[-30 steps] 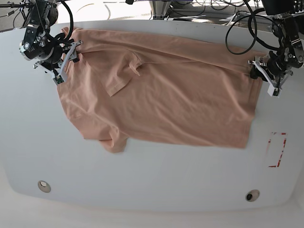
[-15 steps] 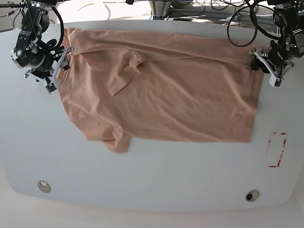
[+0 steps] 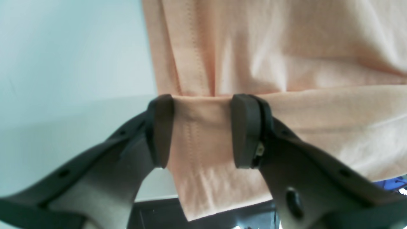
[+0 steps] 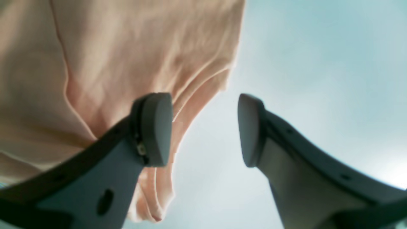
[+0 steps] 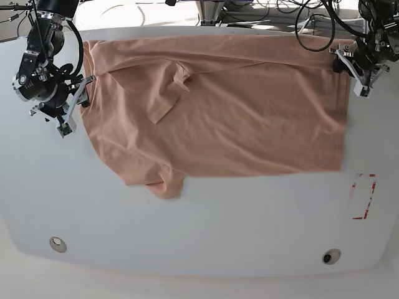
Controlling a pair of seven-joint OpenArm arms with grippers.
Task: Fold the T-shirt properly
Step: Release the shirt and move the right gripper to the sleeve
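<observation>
We see a white table (image 5: 199, 230) with the shirt (image 5: 237, 118) spread flat over its far half, stretched between the two grippers. It lies plain side up. One sleeve is folded over the body, nearer the right gripper than the left, and the other sleeve pokes out at the near edge, also on the right gripper's side.

The left gripper (image 3: 202, 130) sits at the shirt's far corner on the base view's right. In its wrist view a folded hem edge fills the gap between both pads (image 3: 160, 130); cloth runs from pad to pad and hangs past them toward the camera. Jaws stand part-way apart with fabric between, so we call it gripping the shirt. The rest of the shirt stretches away ahead of the fingers, bare table to one side.

The right gripper (image 4: 205, 128) is at the opposite end, base view's left, just beside the shirt's edge. In its wrist view the jaws stand apart with bare table showing between them. A bunched shirt edge lies behind and beside one pad (image 4: 155, 127); the other pad is clear of cloth. Nothing is clamped: it is open, shirt off to one side of it.

Near the table's front: a red-outlined rectangle mark (image 5: 363, 196) below the left gripper, and two round holes (image 5: 58, 243).
</observation>
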